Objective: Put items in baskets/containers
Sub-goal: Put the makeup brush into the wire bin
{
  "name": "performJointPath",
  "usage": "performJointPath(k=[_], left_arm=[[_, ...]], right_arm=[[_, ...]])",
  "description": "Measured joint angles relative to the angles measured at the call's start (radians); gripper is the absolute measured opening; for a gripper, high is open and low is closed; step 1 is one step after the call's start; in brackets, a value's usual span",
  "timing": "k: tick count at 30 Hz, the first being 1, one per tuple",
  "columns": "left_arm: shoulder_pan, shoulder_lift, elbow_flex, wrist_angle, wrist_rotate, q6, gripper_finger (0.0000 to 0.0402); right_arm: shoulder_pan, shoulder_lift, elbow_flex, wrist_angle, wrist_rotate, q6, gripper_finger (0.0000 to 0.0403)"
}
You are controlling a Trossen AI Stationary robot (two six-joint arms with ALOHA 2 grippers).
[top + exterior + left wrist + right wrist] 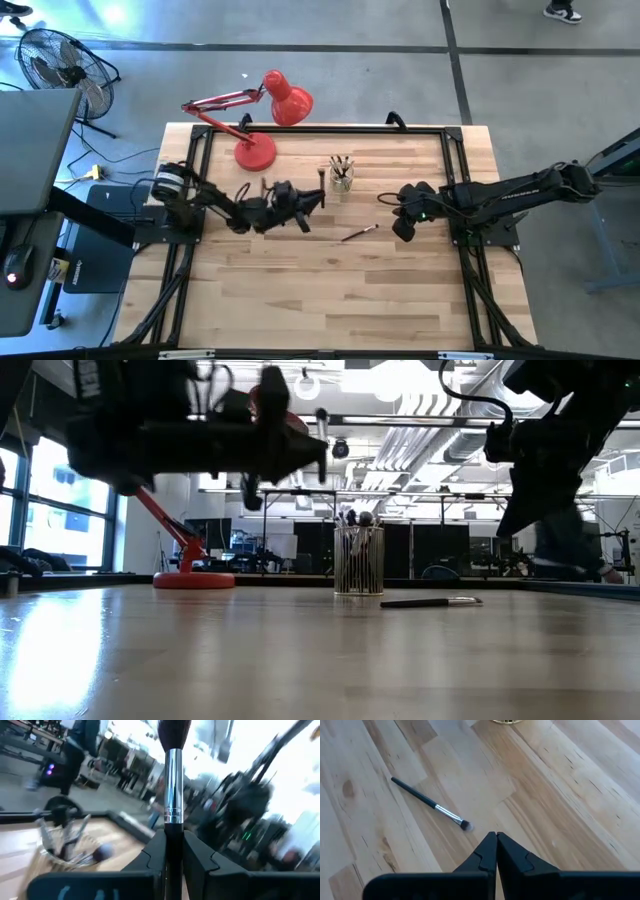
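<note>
Left end effector (318,198) hung above the table (300,290) just left of the glass cup (342,178), clenched on a brush (173,795). In the left wrist view the dark handle ran between the two fingers (200,860), silver ferrule and dark bristle tip standing clear beyond them.

The cup stood upright toward the far middle of the table, near the red desk lamp (262,120), with several brushes (341,166) in it, tips up.

One more brush (358,233) lay flat on the wood, in front of the cup and apart from it, between the two arms.

Right end effector (403,228) hovered just right of that lying brush, fingers (512,857) pressed together with nothing between them; bristle end (465,825) near the fingertips, not touching.
</note>
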Motion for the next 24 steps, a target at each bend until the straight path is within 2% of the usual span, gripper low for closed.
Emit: performJointPath(k=[3, 6, 8, 12, 16, 20, 24], left_arm=[[0.062, 0.041, 0.051, -0.081, 0.070, 0.016, 0.0031], [0.106, 0.046, 0.089, -0.113, 0.068, -0.015, 0.0031], [0.136, 0.039, 0.117, -0.110, 0.079, 0.027, 0.0036], [0.209, 0.045, 0.147, -0.127, 0.220, 0.139, 0.0038], [0.287, 0.042, 0.163, -0.132, 0.335, 0.142, 0.0035], [0.340, 0.042, 0.164, -0.198, 0.366, 0.140, 0.0035], [0.379, 0.043, 0.163, -0.254, 0.445, 0.139, 0.0035]], right_arm=[[0.000, 0.011, 0.000, 0.002, 0.001, 0.000, 0.0002], [0.000, 0.018, 0.000, 0.003, 0.001, 0.000, 0.0001], [0.000, 0.019, 0.000, 0.003, 0.004, 0.000, 0.0003], [0.000, 0.019, 0.000, 0.008, 0.028, 0.000, 0.0004], [-0.002, 0.019, 0.000, 0.016, 0.084, 0.007, 0.0001], [-0.002, 0.019, 0.000, 0.040, 0.121, 0.007, 0.0005], [-0.002, 0.019, 0.000, 0.057, 0.147, 0.003, 0.0006]])
